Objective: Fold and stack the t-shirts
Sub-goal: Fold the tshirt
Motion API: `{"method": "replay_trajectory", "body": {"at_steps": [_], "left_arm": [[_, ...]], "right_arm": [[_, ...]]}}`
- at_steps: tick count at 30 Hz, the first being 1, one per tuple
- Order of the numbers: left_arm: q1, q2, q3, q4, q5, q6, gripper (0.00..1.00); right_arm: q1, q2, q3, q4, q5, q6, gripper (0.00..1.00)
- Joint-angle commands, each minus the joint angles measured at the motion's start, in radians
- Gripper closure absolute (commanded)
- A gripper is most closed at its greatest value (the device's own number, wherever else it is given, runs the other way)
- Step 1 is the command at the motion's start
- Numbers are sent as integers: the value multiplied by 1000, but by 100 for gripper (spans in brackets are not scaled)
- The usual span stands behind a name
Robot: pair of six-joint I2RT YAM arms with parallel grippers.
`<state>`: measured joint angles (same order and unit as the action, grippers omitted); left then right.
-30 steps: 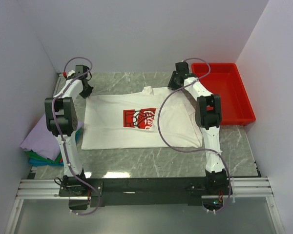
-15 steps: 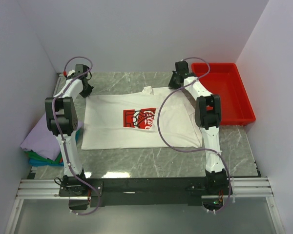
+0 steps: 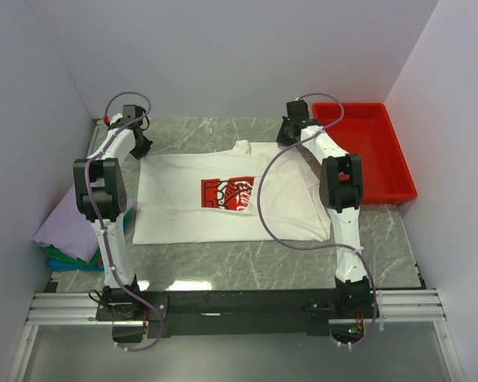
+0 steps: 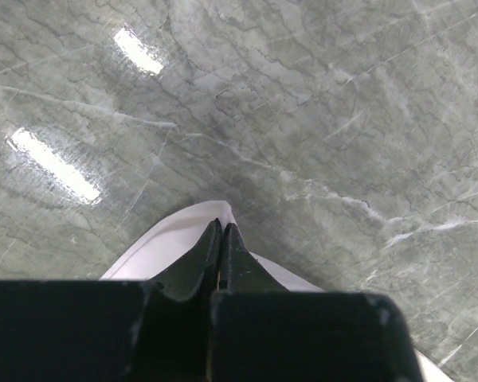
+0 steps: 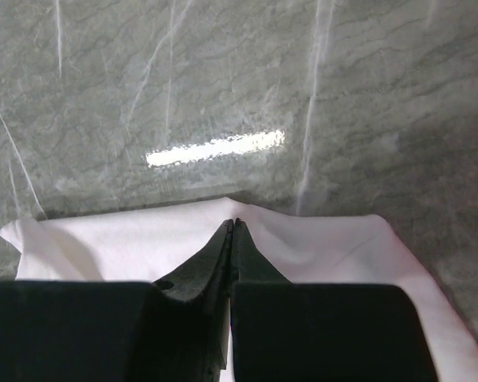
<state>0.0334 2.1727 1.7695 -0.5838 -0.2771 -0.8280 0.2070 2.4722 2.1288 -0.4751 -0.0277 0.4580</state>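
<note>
A grey marbled surface [image 3: 247, 267] is carrying a white t-shirt [image 3: 183, 215], which is lying spread flat across its middle with the red print facing up. The cloth is looking soft, light and limp, so pinching its corners should be working best. Toward the far edge, the left claw [image 4: 221, 231] is pinching shut on the shirt's left corner. The right claw [image 5: 233, 227] is pinching shut on its right corner, with cloth puckering there. Folded shirts [image 3: 64, 231] are lying at the left edge.
</note>
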Motion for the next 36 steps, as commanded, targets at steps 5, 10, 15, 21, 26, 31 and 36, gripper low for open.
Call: {"method": "replay_trajectory", "body": {"at_steps": [5,10,15,21,26,31,36], "left_arm": [[8,-22,38,7,1,15,99],[13,-39,22,2,1,12,99],[16,-59,-2,21,16,18,99],[16,-37,4,9,32,17,99],[14,-30,7,7,36,17,99],[14,-28,15,6,38,17,99],[14,-25,11,9,39,17,99]], "right_arm": [[8,-182,-67,72,78,-27,100],[6,-237,-112,81,94,-33,100],[6,-260,-156,102,69,-41,100],[6,-125,-18,16,31,-26,73],[8,-61,-6,26,-5,-4,58],[6,11,69,-5,-17,1,58],[8,40,91,-10,-35,7,60]]}}
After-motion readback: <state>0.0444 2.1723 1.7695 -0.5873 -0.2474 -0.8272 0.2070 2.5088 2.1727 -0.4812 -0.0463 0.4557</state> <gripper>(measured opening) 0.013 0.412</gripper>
